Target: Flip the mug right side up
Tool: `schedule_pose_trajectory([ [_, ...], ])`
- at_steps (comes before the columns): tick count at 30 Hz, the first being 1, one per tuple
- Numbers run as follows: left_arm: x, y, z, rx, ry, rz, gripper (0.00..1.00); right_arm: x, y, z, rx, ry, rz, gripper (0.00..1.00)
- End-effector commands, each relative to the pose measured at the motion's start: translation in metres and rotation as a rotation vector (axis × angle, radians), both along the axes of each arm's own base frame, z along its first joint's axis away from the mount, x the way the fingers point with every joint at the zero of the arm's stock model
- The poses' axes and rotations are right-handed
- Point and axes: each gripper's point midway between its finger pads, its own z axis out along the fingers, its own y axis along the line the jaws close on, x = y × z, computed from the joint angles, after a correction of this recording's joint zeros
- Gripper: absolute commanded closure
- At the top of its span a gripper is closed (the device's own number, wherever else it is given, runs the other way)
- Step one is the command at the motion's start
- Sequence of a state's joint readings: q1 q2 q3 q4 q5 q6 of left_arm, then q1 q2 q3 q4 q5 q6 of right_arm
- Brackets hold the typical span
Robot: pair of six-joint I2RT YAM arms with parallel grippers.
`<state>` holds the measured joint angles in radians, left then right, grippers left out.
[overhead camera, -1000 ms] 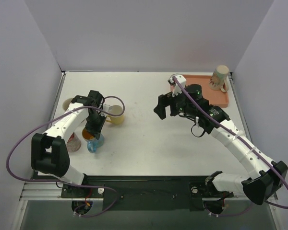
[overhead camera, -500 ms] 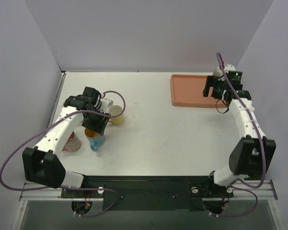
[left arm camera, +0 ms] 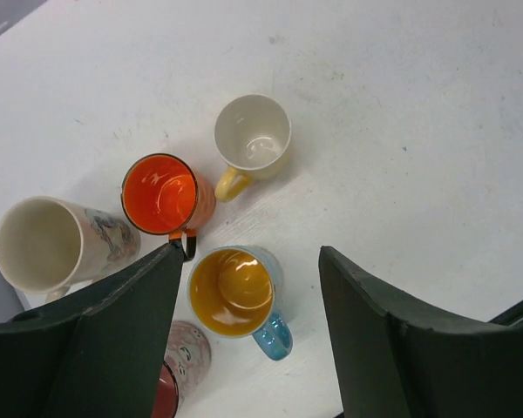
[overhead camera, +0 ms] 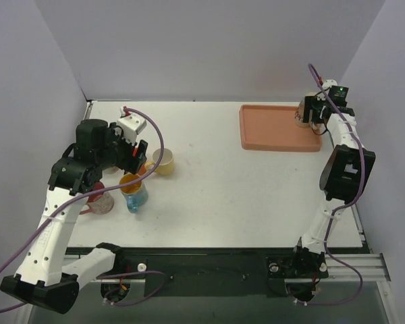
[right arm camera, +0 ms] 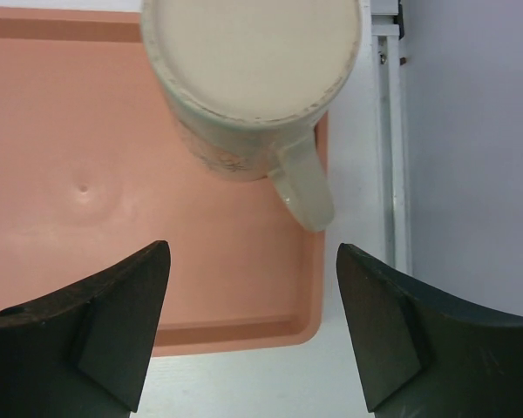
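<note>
The left pincer (left arm camera: 250,252) has opened and risen, empty, above the upright mugs (left arm camera: 235,292) near the surface's (overhead camera: 223,189) left edge. The right pincer (right arm camera: 253,251), spread and empty, has swung over the inverted mug (right arm camera: 253,78) on the tray (right arm camera: 70,131) in the far right corner, which looks like the next one to grasp.

The mug (overhead camera: 305,112) stands far right on the tray (overhead camera: 270,129); other mugs (left arm camera: 235,292) cluster left on the table (overhead camera: 223,196).

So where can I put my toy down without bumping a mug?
The white middle of the table, between the yellow mug and the tray, is bare. So is most of the tray, left of the upside-down mug. The left side is crowded: mugs huddle around the blue mug.
</note>
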<state>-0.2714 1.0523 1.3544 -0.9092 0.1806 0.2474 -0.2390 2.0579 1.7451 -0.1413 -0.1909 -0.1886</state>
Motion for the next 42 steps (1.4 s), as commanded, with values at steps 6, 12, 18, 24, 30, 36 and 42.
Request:
schedule_pose_trajectory([
  [6, 0.029, 0.003, 0.019, 0.010, -0.133, 0.006, 0.26, 0.026, -0.030, -0.017, -0.138, -0.002, 0.104, 0.29],
  [12, 0.038, 0.007, 0.011, 0.024, -0.109, 0.020, 0.26, 0.046, -0.024, -0.037, -0.102, 0.015, 0.182, 0.38],
  [18, 0.044, 0.008, 0.013, 0.029, -0.108, 0.035, 0.26, 0.050, -0.012, -0.040, -0.065, 0.011, 0.230, 0.70],
  [24, 0.043, 0.007, 0.011, 0.026, -0.104, 0.025, 0.26, 0.036, -0.002, -0.046, -0.081, 0.049, 0.259, 1.00],
  [30, 0.037, -0.005, 0.015, -0.042, -0.096, -0.008, 0.26, 0.032, 0.033, 0.021, -0.099, -0.095, 0.254, 1.00],
  [36, 0.030, -0.030, 0.023, -0.169, -0.076, -0.079, 0.23, 0.016, 0.076, 0.102, -0.015, -0.330, 0.222, 1.00],
  [42, 0.023, -0.061, 0.050, -0.363, -0.087, -0.167, 0.20, -0.019, 0.145, 0.179, 0.142, -0.530, 0.287, 1.00],
])
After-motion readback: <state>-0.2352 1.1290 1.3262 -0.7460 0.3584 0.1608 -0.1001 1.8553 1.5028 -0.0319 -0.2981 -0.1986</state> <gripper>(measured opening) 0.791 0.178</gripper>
